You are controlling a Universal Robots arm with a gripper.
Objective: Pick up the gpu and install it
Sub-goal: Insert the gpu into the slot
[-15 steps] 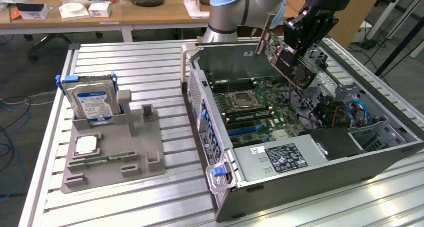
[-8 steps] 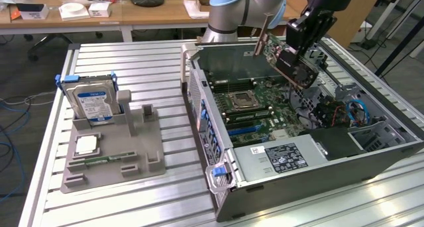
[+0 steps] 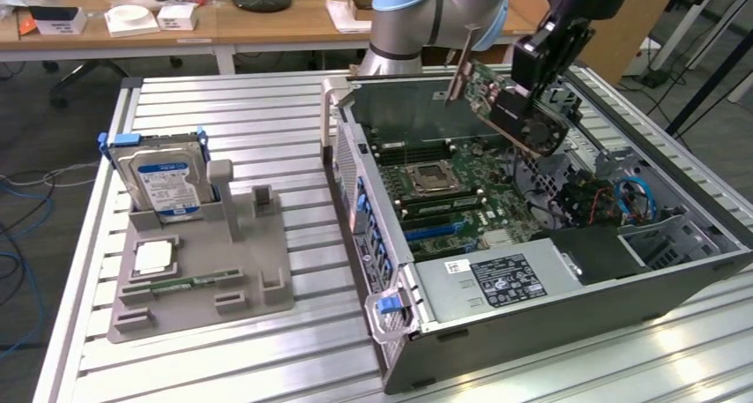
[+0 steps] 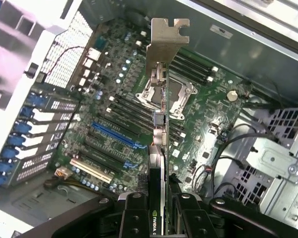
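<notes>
My gripper (image 3: 544, 75) is shut on the gpu (image 3: 509, 110), a thin card with a dark face and a silver bracket (image 3: 461, 63) at its end. It hangs tilted in the air above the open computer case (image 3: 353, 169), over the green motherboard (image 3: 453, 200). In the wrist view the gpu (image 4: 159, 163) is seen edge-on between my fingers (image 4: 134, 213), its bracket (image 4: 165, 42) pointing away from me. Below it lie the motherboard (image 4: 213, 129), the blue expansion slot (image 4: 116, 136) and the CPU socket (image 4: 181, 94).
A grey fixture (image 3: 206, 262) on the slatted table holds the silver hard drive with a blue label (image 3: 165, 178) and a narrow green memory stick (image 3: 176, 284). Inside the case sit the power supply (image 3: 495, 279), drive cage (image 3: 659, 235) and blue cables (image 3: 636, 196).
</notes>
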